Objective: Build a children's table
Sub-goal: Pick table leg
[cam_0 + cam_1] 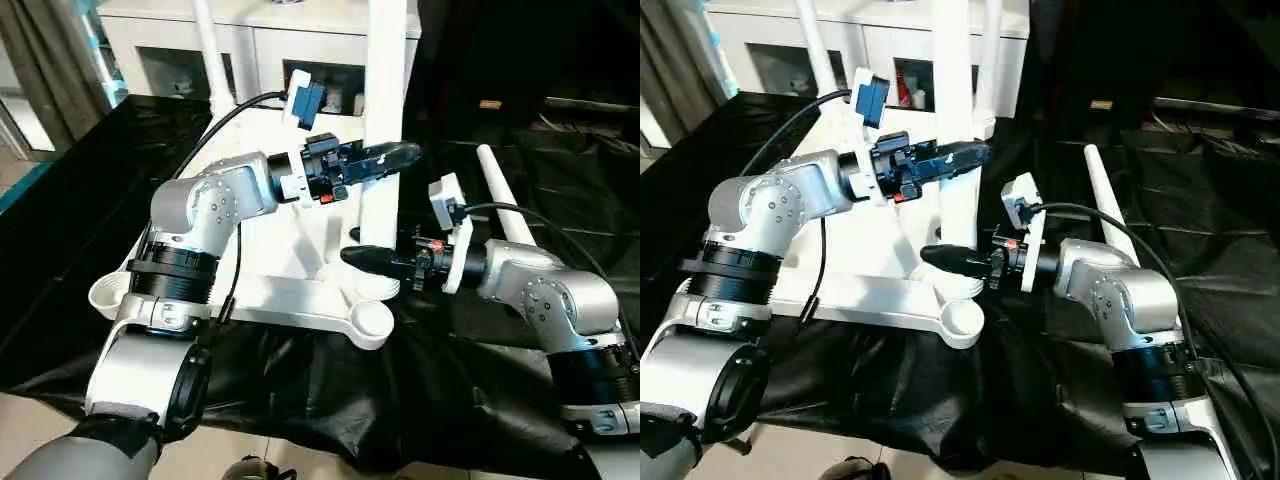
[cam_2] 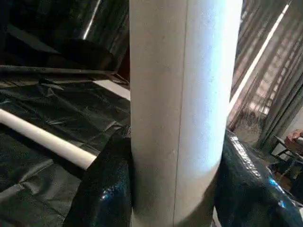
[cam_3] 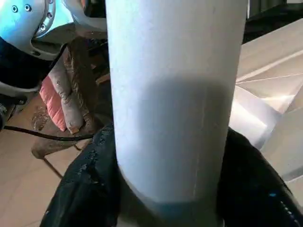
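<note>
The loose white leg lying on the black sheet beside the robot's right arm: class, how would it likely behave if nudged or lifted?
The loose leg is a smooth round tube lying flat on the black sheet, so a sideways nudge would probably roll it. It tapers, so it may roll in a curve. It looks like stiff, hollow plastic, likely light for its length.

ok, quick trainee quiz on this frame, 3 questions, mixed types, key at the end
1. True or false: both grippers are closed around the same upright leg.
2. Which gripper holds the upright leg higher up? A) left B) right
3. Fill in: a loose leg lies on the black ____ beside the right arm.

Key:
1. True. The left gripper and the right gripper both clasp the upright leg standing at a corner of the upturned tabletop.
2. A.
3. Sheet. The loose leg rests on the black sheet.
</note>
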